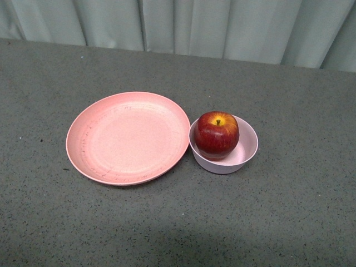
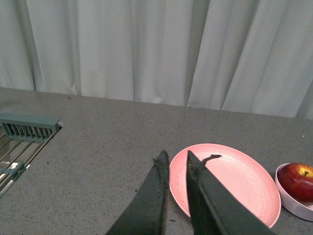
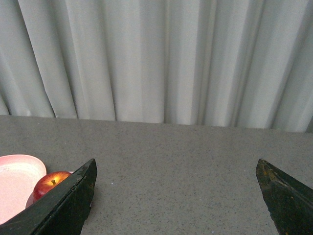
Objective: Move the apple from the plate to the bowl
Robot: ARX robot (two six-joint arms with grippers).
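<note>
Front view: round dark-red apple (image 1: pixel 216 134) is sitting in the small pale-pink bowl (image 1: pixel 246 156), beside the wide salmon-pink plate (image 1: pixel 128 138). Left gripper (image 2: pixel 177 159) is nearly closed, holding nothing; right gripper (image 3: pixel 176 169) is gaping wide.

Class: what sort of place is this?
Probably a staged robot test bench: a bare speckled grey tabletop, a plain curtain as backdrop, and only an apple, bowl, plate and dish rack.

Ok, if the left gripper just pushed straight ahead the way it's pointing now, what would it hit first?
Probably the plate: the left gripper, nearly shut, points at its near rim. The apple in the bowl sits off to the side, out of that line. Depth is hard to judge from the wrist view.
</note>
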